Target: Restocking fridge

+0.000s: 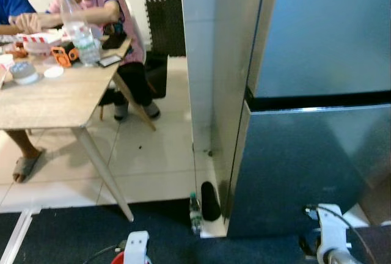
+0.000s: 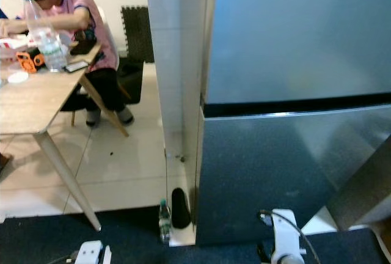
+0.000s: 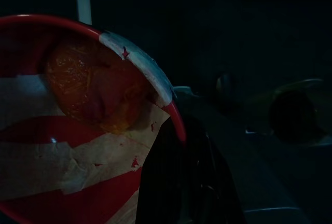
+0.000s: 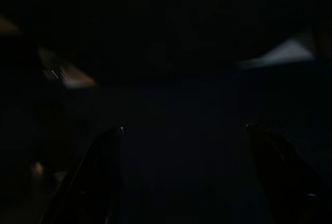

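You face a closed fridge [image 1: 317,93]. Your left gripper [image 3: 179,182], low at your side, has its jaws closed on a red bowl [image 3: 78,146] holding an orange fruit [image 3: 93,92], carried ready for stocking. Your right gripper [image 4: 184,177] hangs idle, jaws open.

A closed grey fridge [image 1: 317,111] stands on the right beside a white pillar [image 1: 204,62]. A small bottle [image 1: 195,213] stands on the floor at the pillar's foot. A large water bottle [image 1: 79,29] stands near the wooden table's [image 1: 43,102] far edge, where a person in pink [image 1: 107,7] sits.
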{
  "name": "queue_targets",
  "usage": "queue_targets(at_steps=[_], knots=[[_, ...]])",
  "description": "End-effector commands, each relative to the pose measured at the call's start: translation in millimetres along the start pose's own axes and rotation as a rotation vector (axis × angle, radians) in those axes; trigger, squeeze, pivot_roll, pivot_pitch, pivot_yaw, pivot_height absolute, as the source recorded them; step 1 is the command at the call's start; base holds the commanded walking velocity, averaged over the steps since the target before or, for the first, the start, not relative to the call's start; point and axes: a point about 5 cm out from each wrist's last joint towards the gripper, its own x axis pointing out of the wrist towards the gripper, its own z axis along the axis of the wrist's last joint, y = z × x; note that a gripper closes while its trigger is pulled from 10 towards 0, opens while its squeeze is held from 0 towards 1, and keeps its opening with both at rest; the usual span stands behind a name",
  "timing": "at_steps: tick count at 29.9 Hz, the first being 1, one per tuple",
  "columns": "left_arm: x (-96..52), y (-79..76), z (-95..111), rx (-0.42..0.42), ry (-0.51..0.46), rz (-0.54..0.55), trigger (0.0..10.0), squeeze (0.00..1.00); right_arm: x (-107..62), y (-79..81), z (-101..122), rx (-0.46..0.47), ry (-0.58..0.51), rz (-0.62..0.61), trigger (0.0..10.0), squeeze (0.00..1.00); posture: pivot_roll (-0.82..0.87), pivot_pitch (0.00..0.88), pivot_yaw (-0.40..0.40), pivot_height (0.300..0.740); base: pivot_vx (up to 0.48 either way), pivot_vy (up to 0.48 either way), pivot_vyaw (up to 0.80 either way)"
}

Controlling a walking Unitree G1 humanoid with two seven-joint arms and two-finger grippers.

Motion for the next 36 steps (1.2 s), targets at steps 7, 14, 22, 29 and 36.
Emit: queue_targets(at_steps=[7, 14, 22, 29, 36], knots=[[-1.5, 3.9, -0.7, 0.052, 0.013, -0.018, 10.0, 0.00, -3.4, -3.5, 69.5, -0.105, -0.226, 0.163, 10.0, 0.00, -0.05, 0.000, 0.005, 0.740, 0.000, -0.175, 0.00], [-1.8, 3.9, -3.8, 0.035, 0.015, -0.010, 10.0, 0.00, -21.2, 7.1, 134.0, -0.396, -0.361, 0.472, 10.0, 0.00, -0.05, 0.000, 0.005, 0.740, 0.000, -0.284, 0.00], [-1.4, 1.8, -5.2, 0.030, 0.019, -0.020, 10.0, 0.00, -47.3, 29.7, 156.7, -0.649, -0.387, 0.925, 10.0, 0.00, -0.05, 0.000, -0.001, 0.740, 0.000, 0.000, 0.00], [-1.8, 2.8, -6.3, 0.035, 0.024, -0.020, 10.0, 0.00, -87.0, 31.8, 192.9, -0.734, -0.520, 1.173, 10.0, 0.17, -0.05, 0.000, -0.001, 0.740, 0.000, 0.000, 0.00], [-2.7, 5.0, -7.7, 0.036, 0.027, -0.020, 10.0, 0.00, -145.5, 45.1, 226.2, -0.901, -0.712, 1.379, 10.0, 1.00, -0.05, 0.000, 0.002, 0.740, 0.000, 0.000, 0.00]])
